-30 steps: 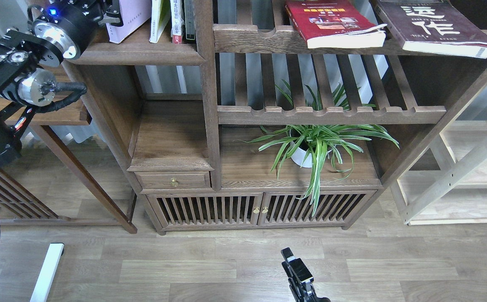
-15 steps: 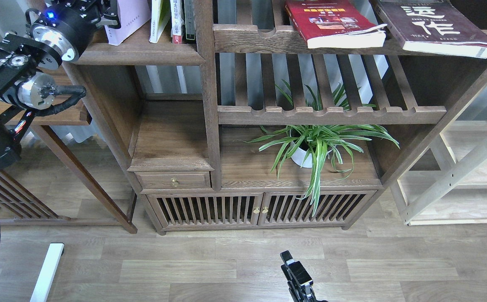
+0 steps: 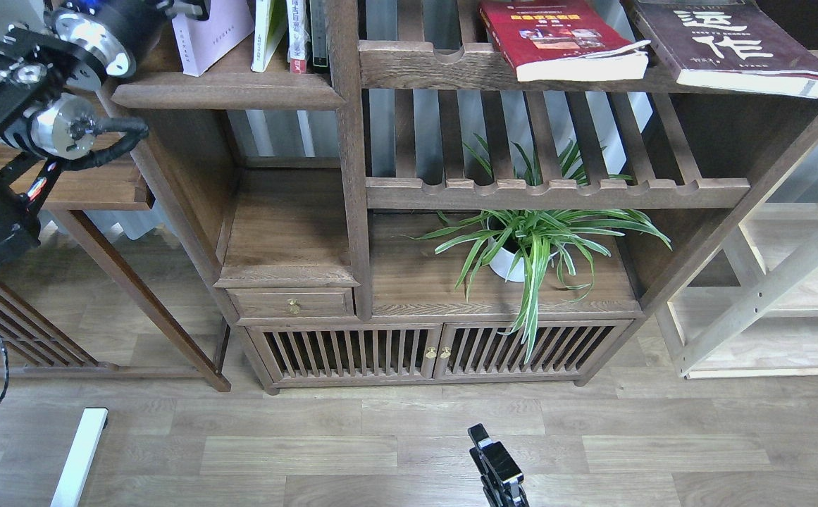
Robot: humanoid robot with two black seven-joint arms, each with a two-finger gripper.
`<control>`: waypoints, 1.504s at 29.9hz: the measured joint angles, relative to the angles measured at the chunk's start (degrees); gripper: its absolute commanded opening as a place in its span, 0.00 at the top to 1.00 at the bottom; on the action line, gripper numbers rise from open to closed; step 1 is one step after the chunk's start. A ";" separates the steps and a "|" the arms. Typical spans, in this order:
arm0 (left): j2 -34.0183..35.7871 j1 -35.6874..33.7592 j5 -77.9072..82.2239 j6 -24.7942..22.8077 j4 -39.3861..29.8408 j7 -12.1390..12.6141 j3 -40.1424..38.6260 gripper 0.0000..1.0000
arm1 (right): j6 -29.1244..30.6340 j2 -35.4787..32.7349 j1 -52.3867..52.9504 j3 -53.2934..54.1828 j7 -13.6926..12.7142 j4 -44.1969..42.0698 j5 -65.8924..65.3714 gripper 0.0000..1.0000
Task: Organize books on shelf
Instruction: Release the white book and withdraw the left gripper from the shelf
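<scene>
1. Left hand point(image 3: 187, 8) sits at the top left corner against the lavender-white book point(image 3: 213, 32); its fingers are cut off by the frame edge, so I cannot tell whether it grips.
2. That book leans on the dark shelf point(image 3: 229, 88), just left of three upright paperbacks point(image 3: 296, 32).
3. Right hand point(image 3: 497, 461) hangs low over the floor, holding nothing; how far open, I cannot tell.
4. Far right, the red book point(image 3: 556, 35) and maroon book point(image 3: 726, 42) lie flat on a slatted rack, well apart from both hands, so most sorting seems left.
</scene>
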 measured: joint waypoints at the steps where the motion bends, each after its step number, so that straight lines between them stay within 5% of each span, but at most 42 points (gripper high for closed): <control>1: -0.18 -0.61 -0.04 -0.03 0.05 0.07 -0.02 0.55 | 0.00 0.00 -0.05 -0.02 0.00 0.00 -0.01 0.44; 25: -1.04 -8.77 -0.86 0.11 -1.92 1.24 -3.26 0.54 | 0.00 0.00 -2.44 -0.03 -0.09 0.00 -1.05 0.41; 34: 1.54 -5.47 -2.77 2.14 -9.72 1.68 -3.50 0.54 | 0.00 -0.98 -2.32 0.49 -0.15 0.00 -0.97 0.17; 45: 13.02 4.64 -5.26 4.49 -25.56 2.55 -6.68 0.53 | 0.00 -1.16 -0.37 0.75 -0.39 0.02 -0.81 0.02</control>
